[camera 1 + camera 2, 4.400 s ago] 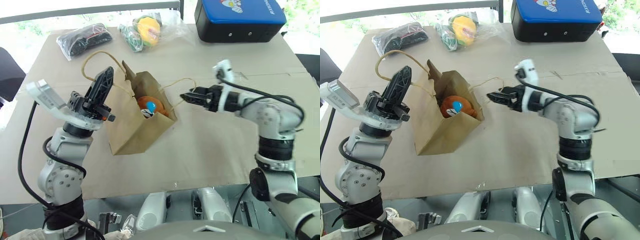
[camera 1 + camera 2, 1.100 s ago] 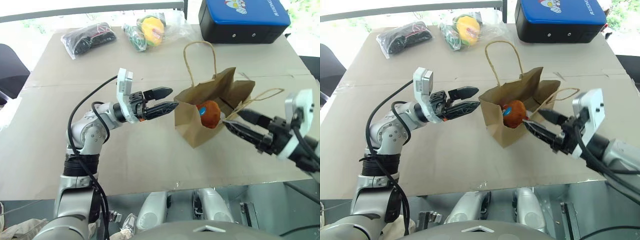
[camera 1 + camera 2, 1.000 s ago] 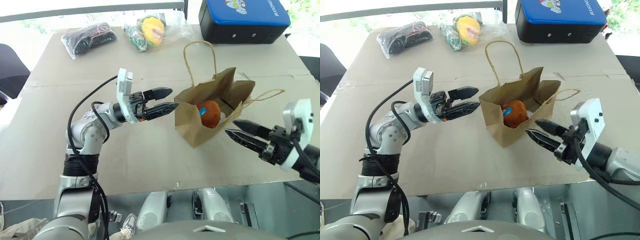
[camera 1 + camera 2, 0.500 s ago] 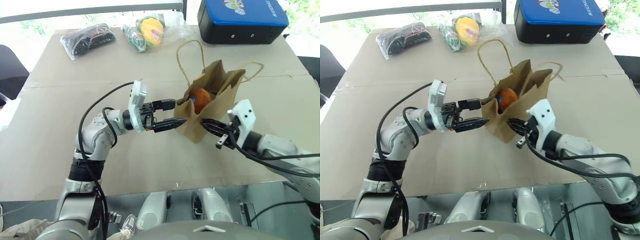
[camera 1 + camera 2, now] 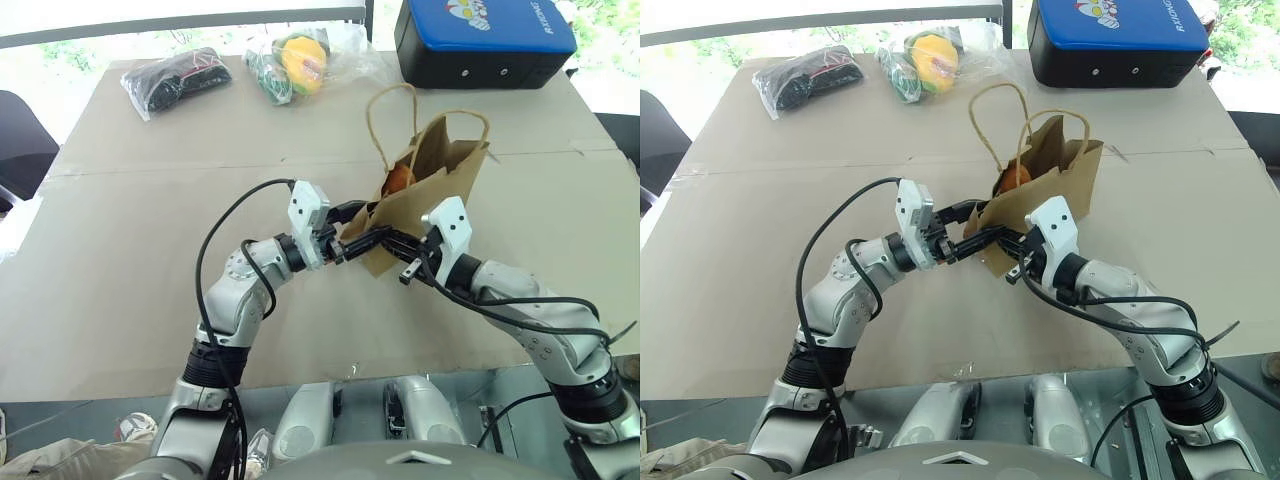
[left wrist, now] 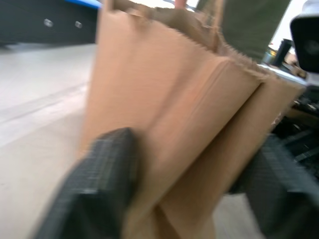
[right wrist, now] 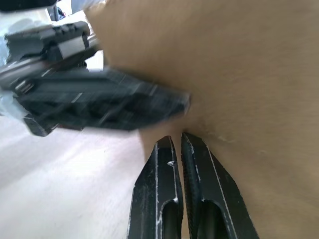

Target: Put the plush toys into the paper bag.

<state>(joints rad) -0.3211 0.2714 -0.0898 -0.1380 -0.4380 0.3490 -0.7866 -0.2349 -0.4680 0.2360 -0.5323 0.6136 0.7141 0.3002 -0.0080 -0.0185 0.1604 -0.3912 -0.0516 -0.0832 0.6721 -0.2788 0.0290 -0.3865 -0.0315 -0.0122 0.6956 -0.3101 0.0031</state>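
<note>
My left gripper (image 5: 362, 238) straddles the near corner of the paper bag (image 5: 432, 180) – jaws half-wide around its fold. My right gripper (image 7: 182, 144), pressed shut, noses the same wall. The bag stands on the worktop (image 5: 120, 250), orange plush toy (image 5: 397, 178) peeking inside (the white one unseen). Squeeze unevenly and the bag could crumple or tip, spilling it.

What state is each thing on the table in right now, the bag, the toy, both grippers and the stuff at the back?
paper bag: upright, mouth open, handles raised
orange plush toy: inside the bag, top showing
left gripper: fingers straddling the bag's lower corner
right gripper: shut, tips against the bag's side
clear packet with yellow-green items: lying at the table's far edge
clear packet with dark items: lying flat
blue-topped black case: closed
</note>
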